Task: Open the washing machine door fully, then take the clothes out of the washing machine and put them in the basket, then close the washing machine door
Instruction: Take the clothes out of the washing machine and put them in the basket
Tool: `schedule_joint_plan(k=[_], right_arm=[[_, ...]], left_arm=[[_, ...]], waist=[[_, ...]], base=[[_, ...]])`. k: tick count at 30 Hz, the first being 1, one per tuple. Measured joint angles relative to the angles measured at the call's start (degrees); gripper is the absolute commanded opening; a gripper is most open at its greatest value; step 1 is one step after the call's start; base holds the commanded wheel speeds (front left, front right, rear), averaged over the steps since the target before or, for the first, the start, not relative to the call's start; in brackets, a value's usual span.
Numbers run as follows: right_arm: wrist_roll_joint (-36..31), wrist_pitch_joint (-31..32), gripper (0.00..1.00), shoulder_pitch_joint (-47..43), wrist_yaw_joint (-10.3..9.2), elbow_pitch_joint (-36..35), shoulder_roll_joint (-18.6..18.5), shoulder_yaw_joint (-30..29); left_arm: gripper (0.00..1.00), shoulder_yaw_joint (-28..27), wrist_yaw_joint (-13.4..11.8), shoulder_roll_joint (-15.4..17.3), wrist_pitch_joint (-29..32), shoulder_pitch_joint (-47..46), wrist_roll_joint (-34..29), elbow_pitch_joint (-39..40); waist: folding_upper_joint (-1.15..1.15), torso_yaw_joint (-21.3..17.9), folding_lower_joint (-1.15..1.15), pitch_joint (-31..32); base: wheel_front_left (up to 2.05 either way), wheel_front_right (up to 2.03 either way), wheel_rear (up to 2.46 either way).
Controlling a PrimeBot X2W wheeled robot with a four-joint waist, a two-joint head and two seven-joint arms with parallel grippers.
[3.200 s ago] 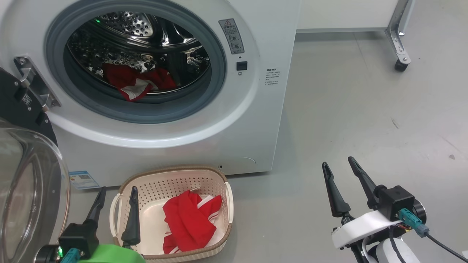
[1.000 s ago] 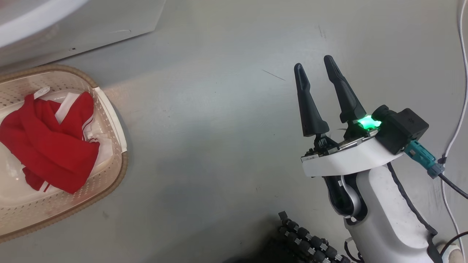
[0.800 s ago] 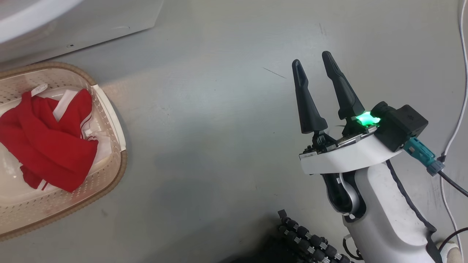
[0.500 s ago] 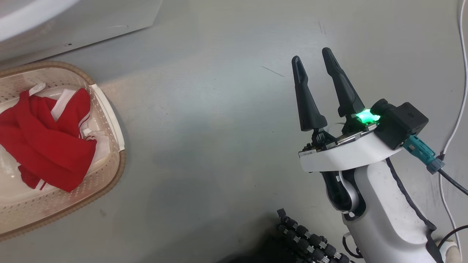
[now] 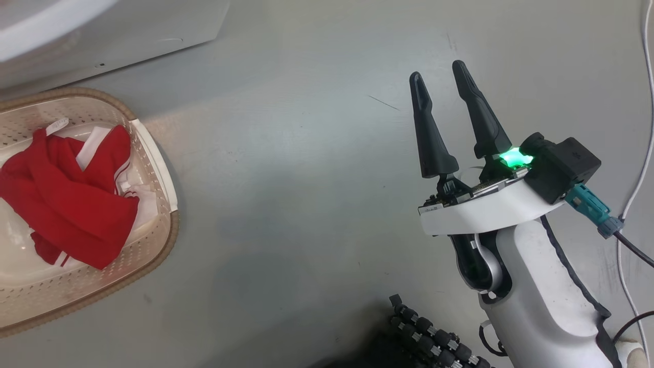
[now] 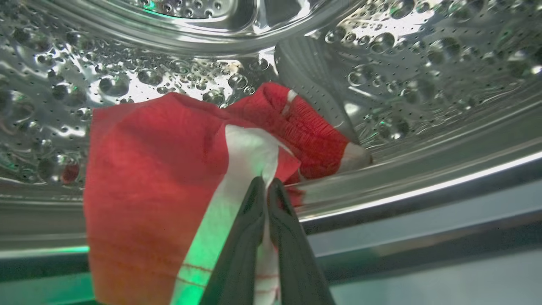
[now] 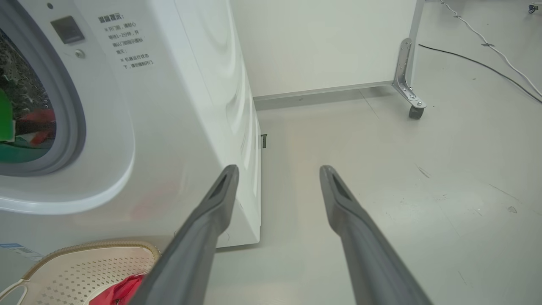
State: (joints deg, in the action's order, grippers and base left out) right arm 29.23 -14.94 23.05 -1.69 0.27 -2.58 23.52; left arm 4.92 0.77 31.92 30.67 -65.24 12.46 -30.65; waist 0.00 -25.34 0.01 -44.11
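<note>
— Grey floor [image 5: 286, 153], smooth and faintly scuffed, runs across the whole room. What stands on it?

— At the left is the white washing machine [image 7: 178, 106]. The basket [image 5: 166, 240] sits just in front of its lower edge. The head view cuts the basket off at the left and shows only the bottom corner of the machine.

— Any writing?

— Several short lines of Chinese print [image 7: 125, 40] are on the machine's front, right of the drum mouth and below a small dark square [image 7: 67, 29]. They are too small for me to read with any certainty. Low on the front is a corner of a blue sticker [image 7: 12, 248], cut off, and its text can't be made out.

— Where are the clothes?

— A red bundle [image 5: 66, 204] with white trim lies in the basket. A second red garment [image 6: 135, 178] is inside the steel drum [image 6: 423, 63], by its front rim.

— And the claws?

— The left gripper [image 6: 266, 182] has its fingers pressed together on that garment's white stripe, with cloth pinched between them. The right gripper [image 5: 436, 71] hangs over bare floor well to the right of the basket. Its fingers are spread wide with nothing between them, and a green light [image 5: 513, 158] glows at its wrist.

— Anything hard to make out?

— A black ribbed thing [image 5: 434, 340] lies at the near edge of the head view, cut off, and I can't say what it is. Through the drum mouth, the right wrist view gives just a green patch [image 7: 5, 120] and a red patch [image 7: 40, 115]. Far behind, a metal leg on a caster [image 7: 408, 84] loses its top to the frame.
</note>
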Motion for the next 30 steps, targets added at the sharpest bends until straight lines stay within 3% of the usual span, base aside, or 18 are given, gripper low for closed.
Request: schedule_joint_plan(k=[12,30], right_arm=[[-1.3,0.0,1.0,0.0,0.02,1.11,-0.01,-0.47],[-6.76,0.0,1.0,-1.21,0.77,5.02,-0.08,-2.92]], left_arm=[[0.0,-1.65,-0.04,-4.58,-9.77,1.23,3.49,2.33],[0.0,-2.92,-0.34,-13.97,-26.96,16.01,7.37,7.28]], waist=[[0.0,1.88,0.0,2.79],[0.0,6.93,-0.01,10.39]], base=[[0.0,0.0,0.0],[0.0,0.0,0.0]])
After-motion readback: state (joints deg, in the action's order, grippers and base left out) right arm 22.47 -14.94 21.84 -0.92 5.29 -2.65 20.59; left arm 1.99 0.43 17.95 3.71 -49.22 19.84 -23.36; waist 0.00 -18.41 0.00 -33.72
